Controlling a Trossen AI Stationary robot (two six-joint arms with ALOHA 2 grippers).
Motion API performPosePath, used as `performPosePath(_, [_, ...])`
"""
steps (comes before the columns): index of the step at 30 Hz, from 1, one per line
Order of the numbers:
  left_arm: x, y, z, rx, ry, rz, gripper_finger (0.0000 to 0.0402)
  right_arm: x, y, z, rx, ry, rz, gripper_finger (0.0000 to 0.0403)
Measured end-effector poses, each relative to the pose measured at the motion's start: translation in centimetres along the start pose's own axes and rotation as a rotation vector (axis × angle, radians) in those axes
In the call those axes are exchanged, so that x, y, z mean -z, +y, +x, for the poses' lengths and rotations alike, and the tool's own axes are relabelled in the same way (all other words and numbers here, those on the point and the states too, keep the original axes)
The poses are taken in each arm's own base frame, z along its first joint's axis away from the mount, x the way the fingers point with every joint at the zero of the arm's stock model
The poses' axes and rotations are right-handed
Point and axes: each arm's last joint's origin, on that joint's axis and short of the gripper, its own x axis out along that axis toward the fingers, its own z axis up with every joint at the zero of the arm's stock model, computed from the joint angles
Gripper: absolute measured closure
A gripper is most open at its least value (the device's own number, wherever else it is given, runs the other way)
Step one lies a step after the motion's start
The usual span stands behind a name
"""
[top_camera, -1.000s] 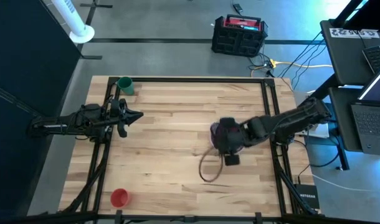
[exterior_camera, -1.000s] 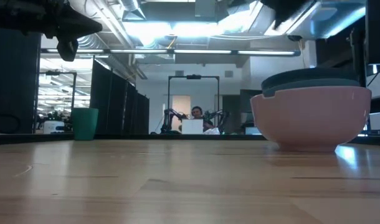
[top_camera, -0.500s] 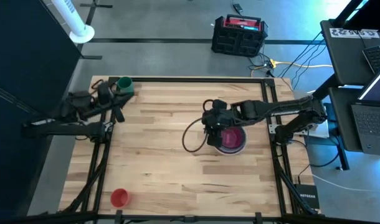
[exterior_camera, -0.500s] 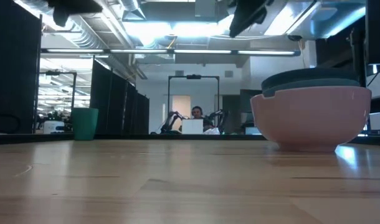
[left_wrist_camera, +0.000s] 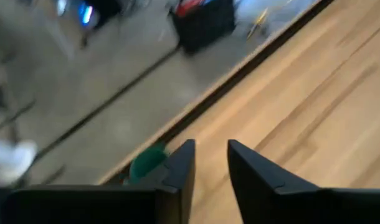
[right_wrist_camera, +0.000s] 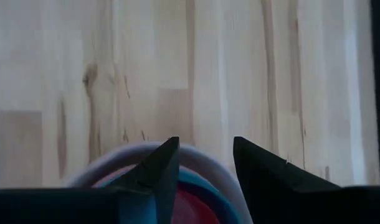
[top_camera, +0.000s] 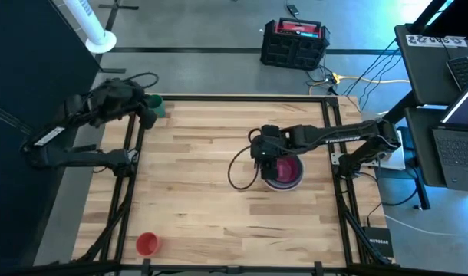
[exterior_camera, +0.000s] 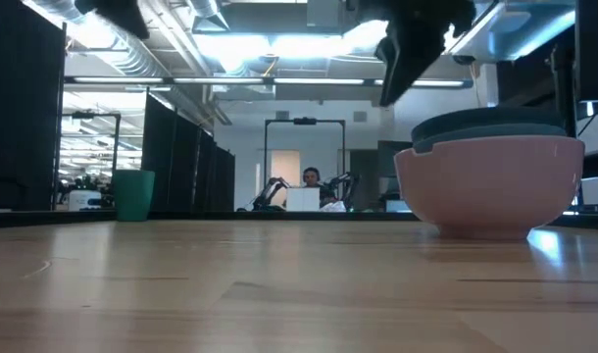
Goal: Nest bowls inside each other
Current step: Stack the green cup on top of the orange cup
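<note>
Bowls (top_camera: 284,172) sit nested in one stack, right-center of desk (top_camera: 203,207). Right hand (right_wrist_camera: 205,163) hovers over stack's rim, fingers apart, holding nothing. Left hand (left_wrist_camera: 210,163) up by green cup (top_camera: 154,105) at far-left corner, fingers apart, empty.

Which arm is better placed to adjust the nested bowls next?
Right. The right gripper hangs over the bowl stack; the left gripper sits at the far corner by the green cup.

A green cup (top_camera: 155,104) and red cup (top_camera: 146,244) stand on the table (top_camera: 203,199).
</note>
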Motion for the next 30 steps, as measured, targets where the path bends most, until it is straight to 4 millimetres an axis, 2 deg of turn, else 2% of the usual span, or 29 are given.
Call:
performPosePath(5, [-0.6, 0.1, 4.4, -0.052, 0.266, -0.032, 0.028, 0.3, -2.2, 1.0, -0.056, -0.015, -0.014, 0.0263])
performPosePath(10, [-0.6, 1.2, 8.8, -0.09, 0.539, -0.101, 0.0234, 0.9, -4.5, 1.9, -0.107, -0.042, -0.03, 0.0263])
performPosePath(16, [-1.3, 2.4, 14.0, -0.13, 0.666, -0.108, 0.0238, 1.3, -6.6, 1.8, -0.159, -0.065, -0.015, 0.0263])
performPosePath(21, [-2.0, 3.7, 16.0, -0.137, 0.681, -0.097, 0.0239, 1.6, -7.3, 1.2, -0.155, -0.077, -0.012, 0.0263])
performPosePath(26, [-1.5, 4.9, 17.3, -0.138, 0.743, -0.072, 0.0239, 1.8, -7.3, 1.0, -0.158, -0.067, -0.019, 0.0263])
performPosePath(30, [-1.2, 5.0, 18.5, -0.123, 0.771, -0.055, 0.0239, 1.8, -7.2, 0.9, -0.158, -0.069, -0.019, 0.0263])
